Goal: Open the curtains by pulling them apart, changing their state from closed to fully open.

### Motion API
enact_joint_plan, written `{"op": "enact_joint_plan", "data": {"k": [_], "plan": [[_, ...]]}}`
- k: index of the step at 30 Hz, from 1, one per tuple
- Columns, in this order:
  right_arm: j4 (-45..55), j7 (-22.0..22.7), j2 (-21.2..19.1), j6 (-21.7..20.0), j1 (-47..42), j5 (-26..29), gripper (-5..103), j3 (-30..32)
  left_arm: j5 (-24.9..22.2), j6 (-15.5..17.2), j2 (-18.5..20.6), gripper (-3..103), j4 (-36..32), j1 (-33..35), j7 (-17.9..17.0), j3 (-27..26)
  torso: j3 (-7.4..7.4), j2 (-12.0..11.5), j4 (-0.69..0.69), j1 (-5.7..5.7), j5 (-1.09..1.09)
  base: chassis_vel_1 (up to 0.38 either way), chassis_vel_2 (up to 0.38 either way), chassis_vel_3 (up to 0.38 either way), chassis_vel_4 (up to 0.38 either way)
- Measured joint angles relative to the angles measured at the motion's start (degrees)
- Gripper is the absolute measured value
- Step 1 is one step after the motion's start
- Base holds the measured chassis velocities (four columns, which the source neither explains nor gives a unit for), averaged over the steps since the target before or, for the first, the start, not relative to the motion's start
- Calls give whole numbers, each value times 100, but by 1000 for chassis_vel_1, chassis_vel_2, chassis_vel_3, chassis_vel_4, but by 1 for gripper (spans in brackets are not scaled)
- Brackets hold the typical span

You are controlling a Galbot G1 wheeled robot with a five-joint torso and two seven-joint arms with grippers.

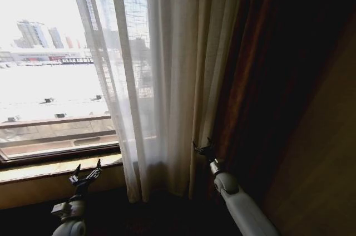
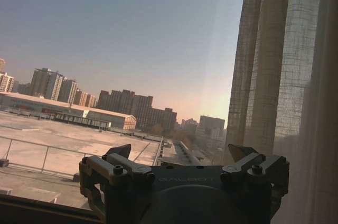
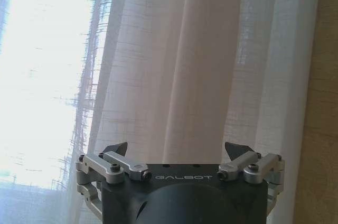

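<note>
By the window, the right gripper point(image 1: 202, 148) is hovering wide open and empty just before the bunched sheer curtains point(image 1: 167, 80), while the left gripper point(image 1: 86, 173) is waiting open near the sill point(image 1: 50, 169).

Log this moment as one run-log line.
sheer white pleated curtain: bunched at window's right, beside dark brown drape | left gripper: open, facing bare glass | right gripper: open, at curtain
</note>
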Motion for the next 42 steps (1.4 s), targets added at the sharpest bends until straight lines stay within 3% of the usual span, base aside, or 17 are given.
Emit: {"op": "enact_joint_plan", "data": {"k": [19,30,37,42], "plan": [[-303,-219,108,116,234,-62,100,-111,0,0,0,100,0,0,0,0,0,0,0,0,-1,349,315,-363,-303],[-710,-334,265,535,517,32,100,-239,0,0,1,100,0,0,0,-2,0,-1,2,0,0,345,323,-356,-307],[-849,-795,273,724,589,75,100,-222,0,0,0,100,0,0,-2,-3,1,-1,1,0,1,99,78,-59,-86],[-844,-769,293,692,575,6,100,-247,0,0,-2,100,-2,0,2,3,1,-1,-3,1,3,-38,-34,26,24]]}}
